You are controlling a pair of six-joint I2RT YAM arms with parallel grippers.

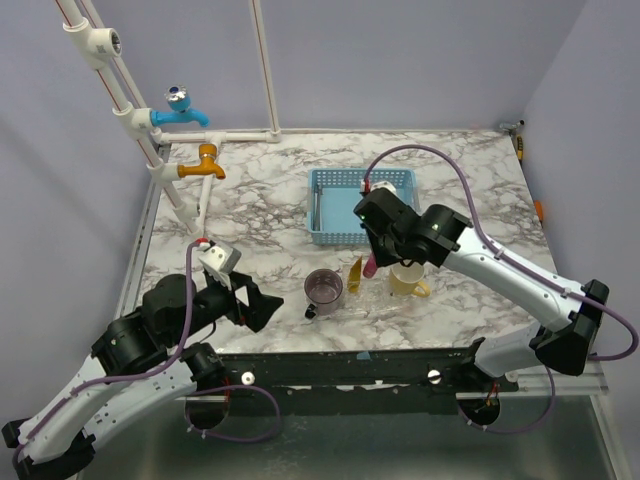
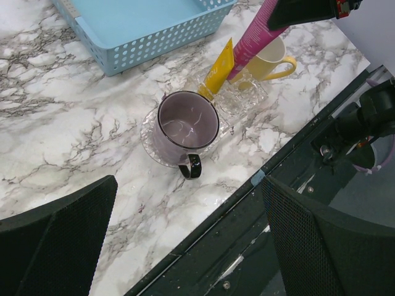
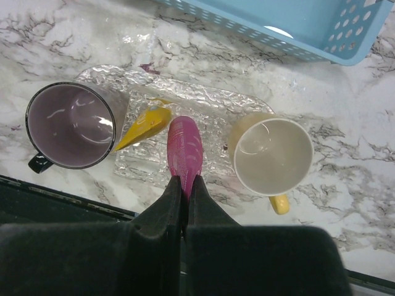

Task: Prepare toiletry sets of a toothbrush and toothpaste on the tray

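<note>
My right gripper (image 3: 186, 185) is shut on the flat end of the magenta-pink toothpaste tube (image 3: 184, 151), holding it upright over the clear tray (image 3: 203, 102), between the mauve cup (image 3: 71, 126) and the cream mug (image 3: 271, 155). The yellow toothpaste tube (image 3: 143, 126) stands on the tray, beside the mauve cup. In the top view the pink tube (image 1: 370, 264) hangs under my right gripper (image 1: 377, 243) beside the yellow tube (image 1: 355, 273). My left gripper (image 1: 262, 303) is open and empty, left of the mauve cup (image 1: 323, 290). No toothbrush is in view.
A light blue perforated basket (image 1: 352, 205) sits behind the tray. Two taps, blue (image 1: 180, 108) and orange (image 1: 204, 162), stand on white pipes at the far left. The table's dark front edge (image 2: 247, 185) runs just in front of the cups.
</note>
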